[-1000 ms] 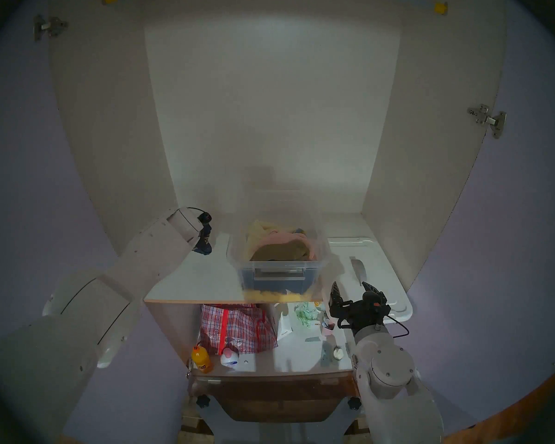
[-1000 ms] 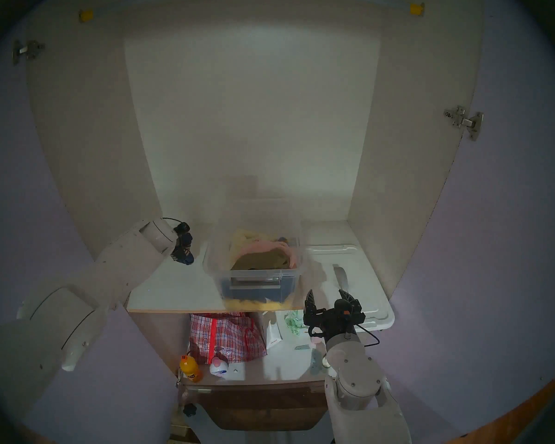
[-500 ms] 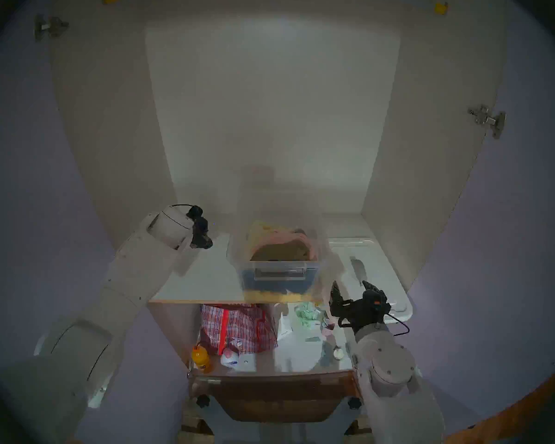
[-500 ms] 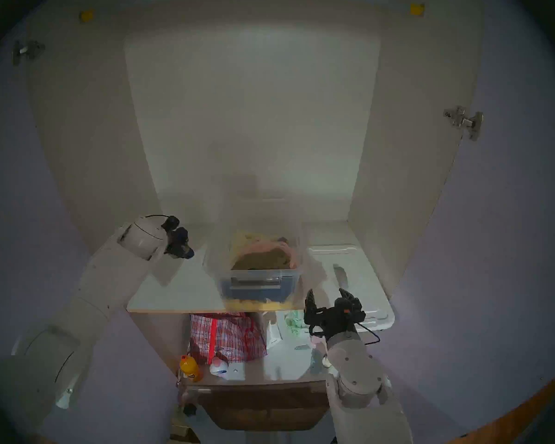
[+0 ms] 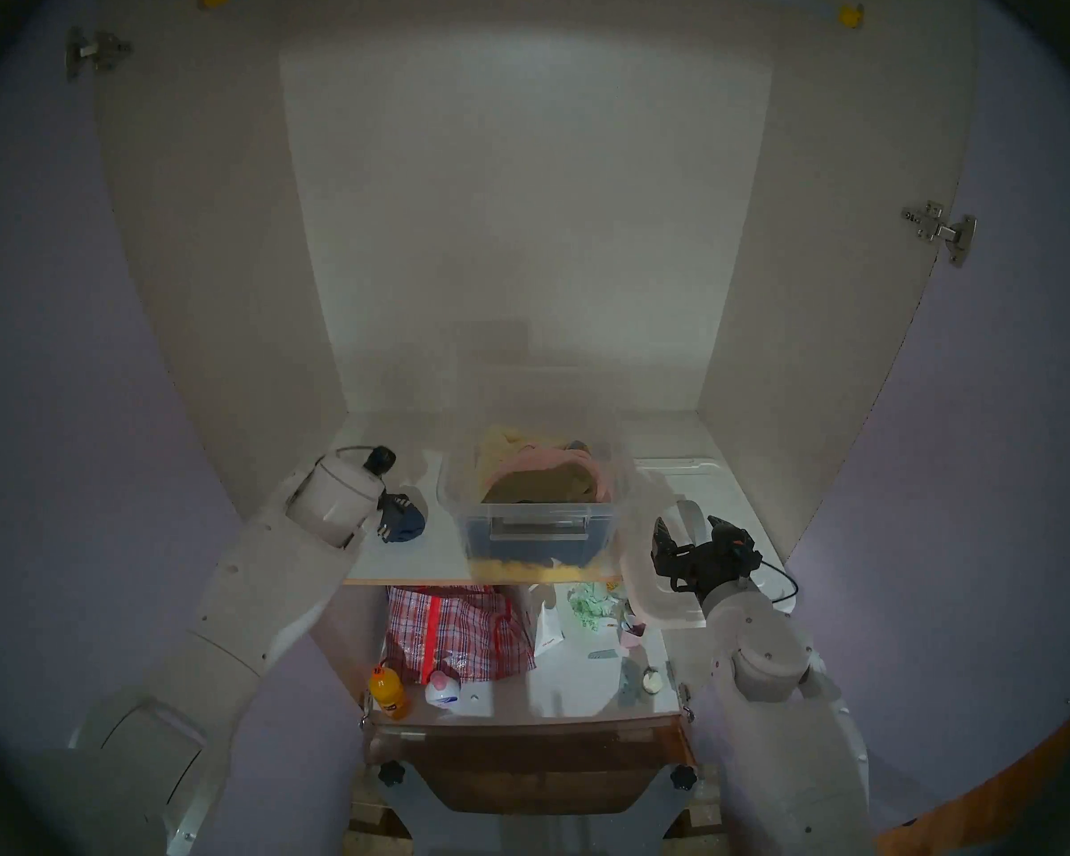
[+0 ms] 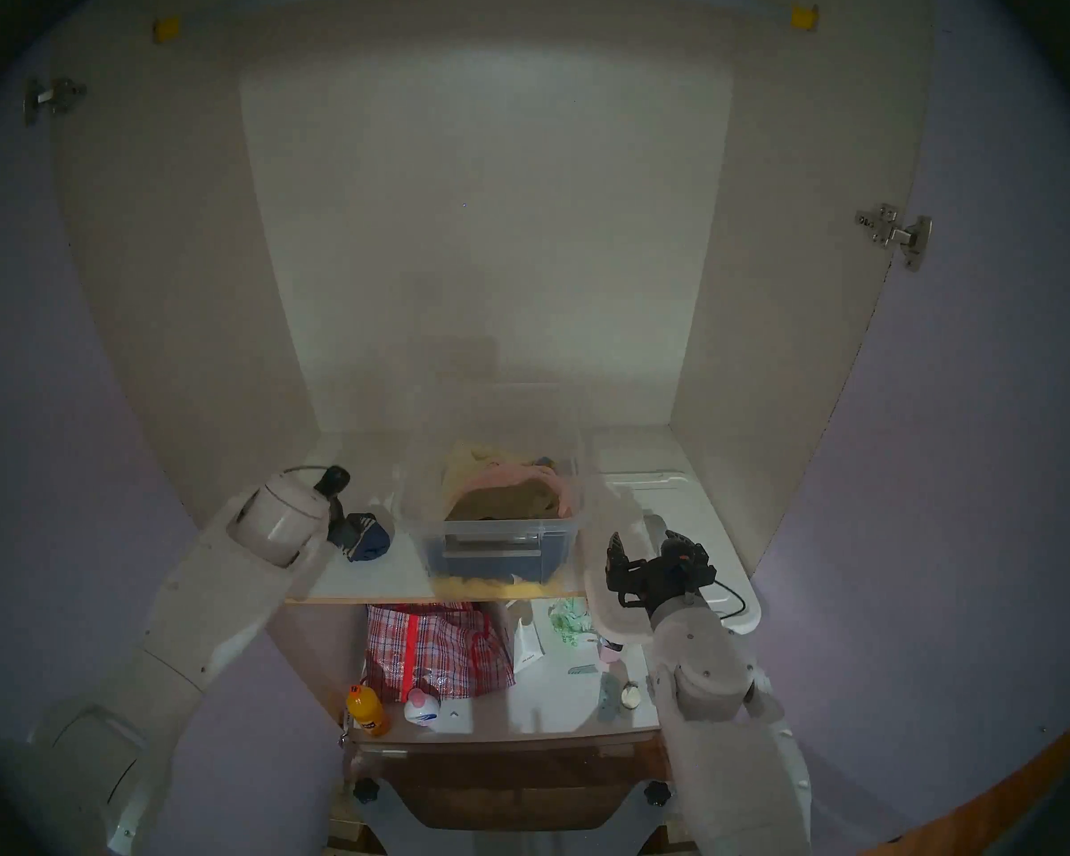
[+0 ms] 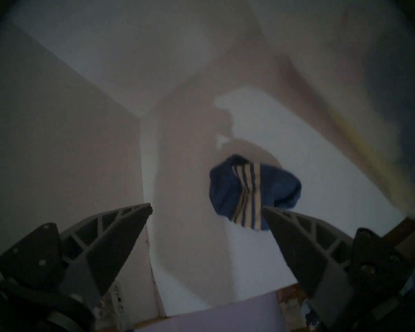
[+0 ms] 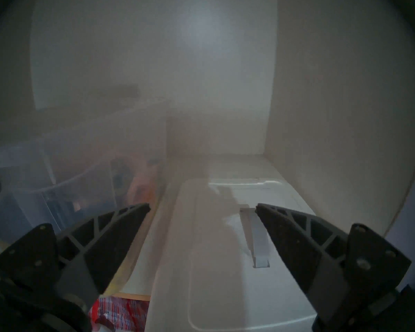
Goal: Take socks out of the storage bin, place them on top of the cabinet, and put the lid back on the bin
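Observation:
The socks (image 5: 404,522), a navy ball with white stripes, lie on the cabinet's white shelf (image 5: 409,558), left of the storage bin (image 5: 539,530). They also show in the left wrist view (image 7: 252,190) and the head right view (image 6: 369,536). My left gripper (image 7: 206,208) is open and empty, just short of the socks. The clear bin stands open with olive-brown, pink and yellow fabric inside. The white lid (image 5: 721,484) lies flat to the bin's right, its front end over the shelf edge. My right gripper (image 5: 687,521) is open above the lid (image 8: 225,264), its grey strap handle (image 8: 256,238) by the right finger.
The cabinet's side walls close in on both arms. A lower shelf holds a red checked bag (image 5: 458,632), an orange bottle (image 5: 387,691), a white bottle (image 5: 443,691) and small items. The bin (image 8: 58,180) stands close to the left of my right gripper.
My left gripper has opened and let the socks go onto the shelf, then drawn back. My right gripper has moved forward over the lid towards its handle.

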### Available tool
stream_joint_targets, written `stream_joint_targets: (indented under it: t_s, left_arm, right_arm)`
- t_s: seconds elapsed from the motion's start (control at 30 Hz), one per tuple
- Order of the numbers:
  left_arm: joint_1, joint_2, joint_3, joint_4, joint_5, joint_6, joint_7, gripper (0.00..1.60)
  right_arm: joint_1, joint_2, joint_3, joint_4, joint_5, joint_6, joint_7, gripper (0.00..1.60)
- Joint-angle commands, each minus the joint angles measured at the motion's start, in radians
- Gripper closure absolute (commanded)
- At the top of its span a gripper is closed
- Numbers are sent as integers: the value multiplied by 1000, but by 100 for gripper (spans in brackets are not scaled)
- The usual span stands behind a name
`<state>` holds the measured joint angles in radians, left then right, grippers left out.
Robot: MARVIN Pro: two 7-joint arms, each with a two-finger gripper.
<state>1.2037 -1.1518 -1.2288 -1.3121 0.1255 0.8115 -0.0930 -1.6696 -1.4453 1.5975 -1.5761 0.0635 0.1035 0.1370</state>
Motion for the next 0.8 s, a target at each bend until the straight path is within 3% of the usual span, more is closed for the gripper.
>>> stream_joint_targets:
  t_s: [0.0,0.2,0.63,0.77]
  left_arm:
    - [-46,-12,-14,-14,4,-42,24,0]
    - [-45,-13,-13,-12,1,-50,33,0]
    - [-45,-12,-11,-12,-4,-53,39,0]
    - [-45,-12,-11,-12,-4,-54,39,0]
  right_arm:
    - [45,-8,18,51,4,11,-20,0]
    - [104,1,41,117,-5,59,-51,0]
    - [246,58,43,314,-26,40,-28,0]
    - [310,59,54,386,-15,103,-18,0]
